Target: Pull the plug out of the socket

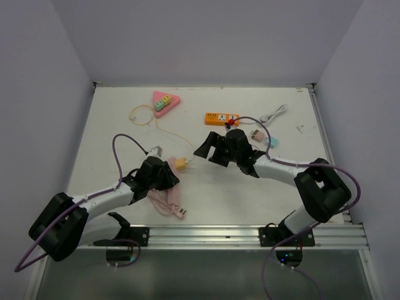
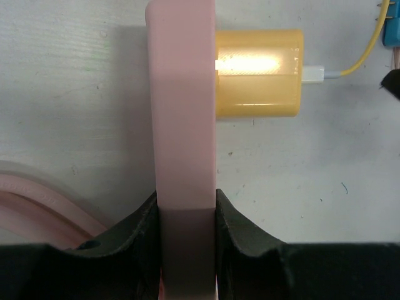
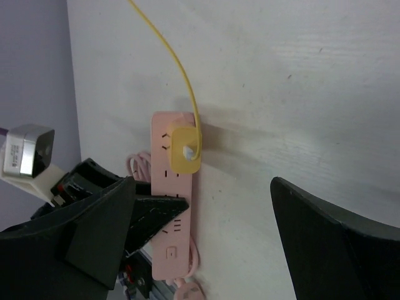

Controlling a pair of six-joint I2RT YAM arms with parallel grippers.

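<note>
Pink power strip (image 2: 184,125) clamped in left pincer (image 2: 185,201); yellow plug (image 2: 259,74) seated; right pincer (image 3: 230,194) wide, empty.

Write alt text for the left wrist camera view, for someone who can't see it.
The left gripper clamps a pink power strip seen edge-on. A yellow plug sits in its right face, its yellow cable running to the upper right.

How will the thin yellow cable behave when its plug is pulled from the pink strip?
Probably floppy: the yellow cable is thin and lies in loose curves, so it should trail the yellow plug without resisting. The pink power strip, clamped by the left hand, will likely not follow.
</note>
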